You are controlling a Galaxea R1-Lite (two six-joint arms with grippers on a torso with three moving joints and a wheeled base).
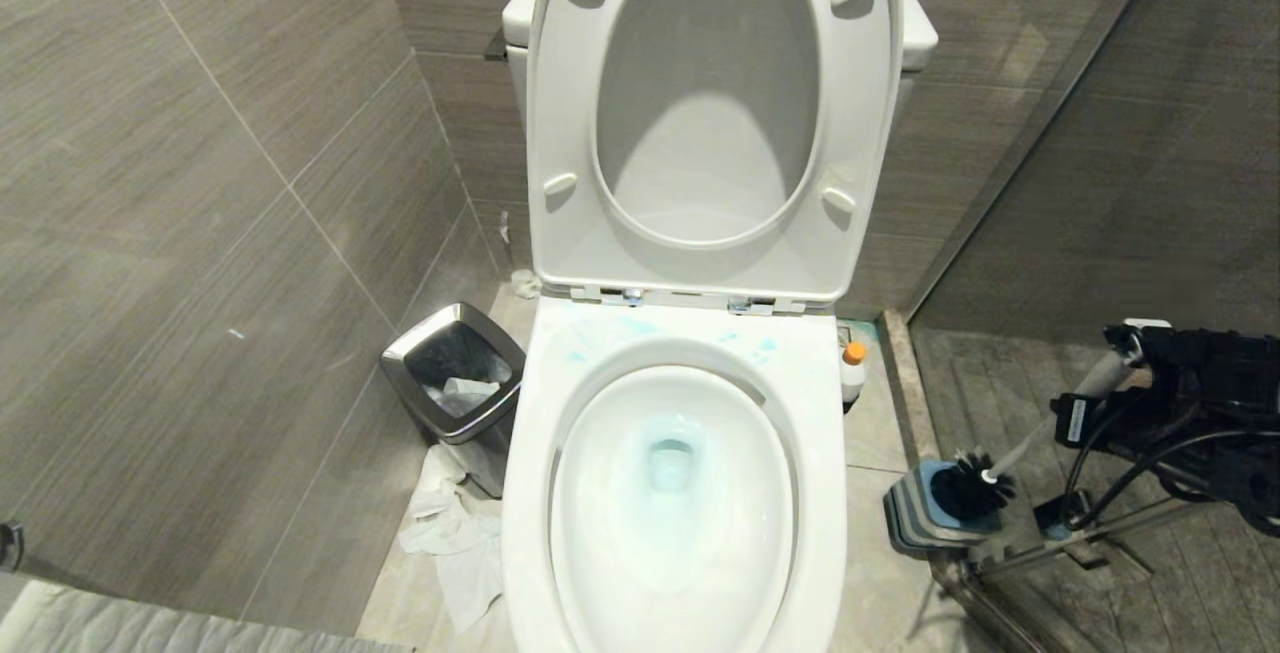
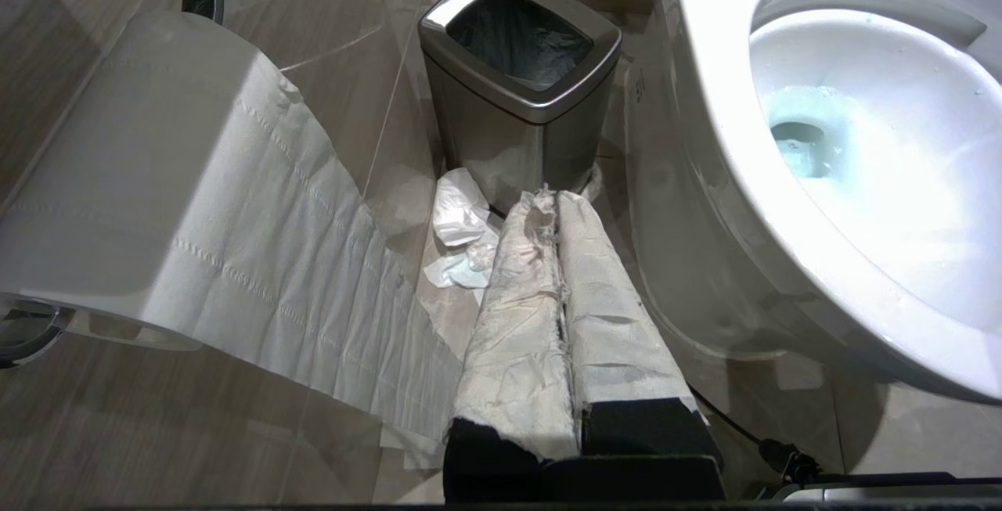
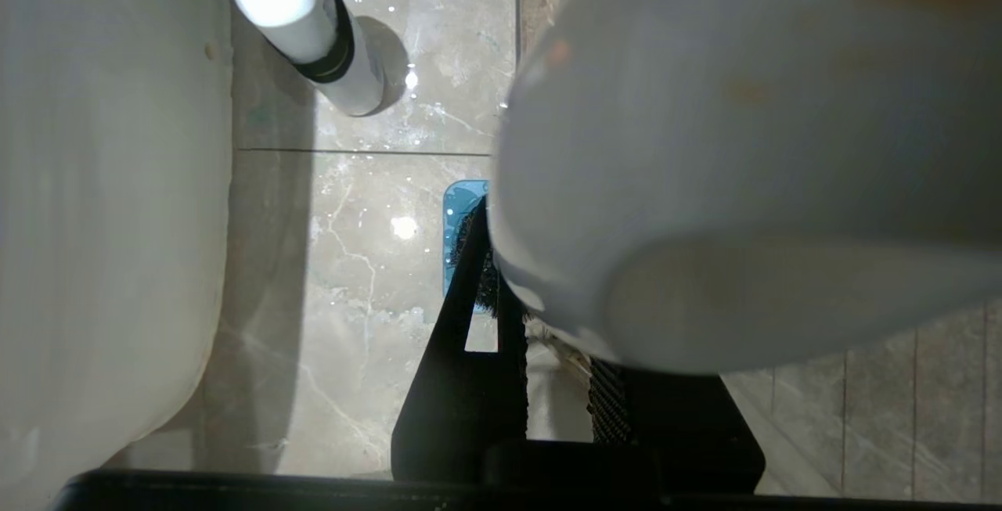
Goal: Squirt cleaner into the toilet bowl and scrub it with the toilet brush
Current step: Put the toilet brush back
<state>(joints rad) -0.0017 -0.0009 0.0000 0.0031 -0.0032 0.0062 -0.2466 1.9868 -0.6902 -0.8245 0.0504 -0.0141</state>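
Note:
The white toilet bowl stands with seat and lid raised, with turquoise smears on its back rim and blue-tinted water in the basin. The cleaner, a pale bottle with an orange cap, stands on the floor by the bowl's right side, and is also seen in the right wrist view. My right gripper is shut on the whitish handle of the toilet brush. The handle slants down to the dark head at the mouth of the striped holder. My left gripper hangs shut and empty left of the bowl.
A chrome-rimmed steel bin stands left of the toilet with crumpled tissue on the floor by it. A toilet-paper roll hangs from the left wall close to my left gripper. A raised tile curb runs along the floor at right.

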